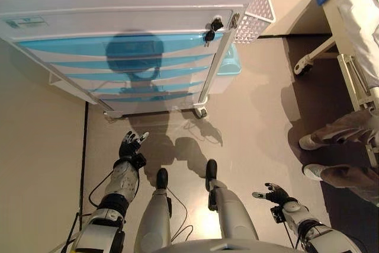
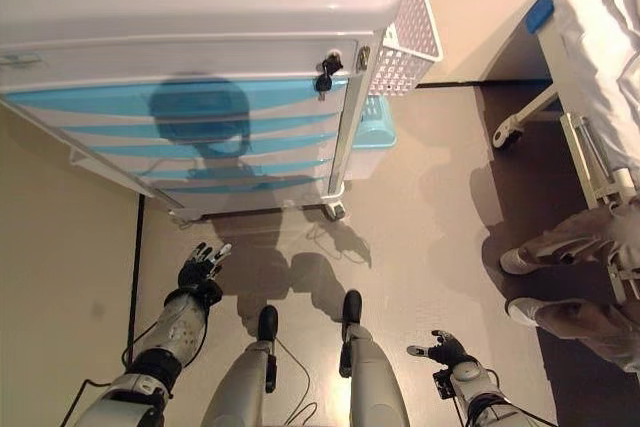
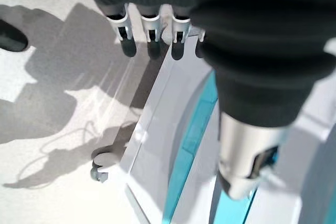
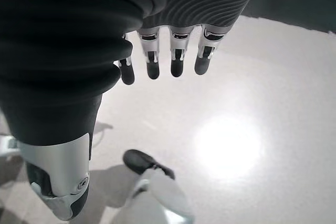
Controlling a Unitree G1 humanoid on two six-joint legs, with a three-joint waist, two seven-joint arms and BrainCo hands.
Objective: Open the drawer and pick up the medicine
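A white wheeled cabinet (image 1: 118, 22) with several blue-fronted drawers (image 1: 124, 57) stands in front of me; all drawers are closed. No medicine shows in any view. Keys (image 1: 211, 29) hang from a lock at the cabinet's upper right corner. My left hand (image 1: 131, 144) is open and empty, low in front of the cabinet's bottom drawers, apart from them. In the left wrist view its fingers (image 3: 149, 38) are straight, with the cabinet's lower corner (image 3: 157, 145) past them. My right hand (image 1: 273, 194) is open and empty, low at my right side over the floor.
A white mesh basket (image 1: 256, 13) hangs on the cabinet's right side, with a light blue tub (image 1: 230, 63) below it. A person's legs and white shoes (image 1: 320, 170) and a bed frame with a caster (image 1: 303, 66) are at the right. A cabinet caster (image 1: 201, 111) is near the floor.
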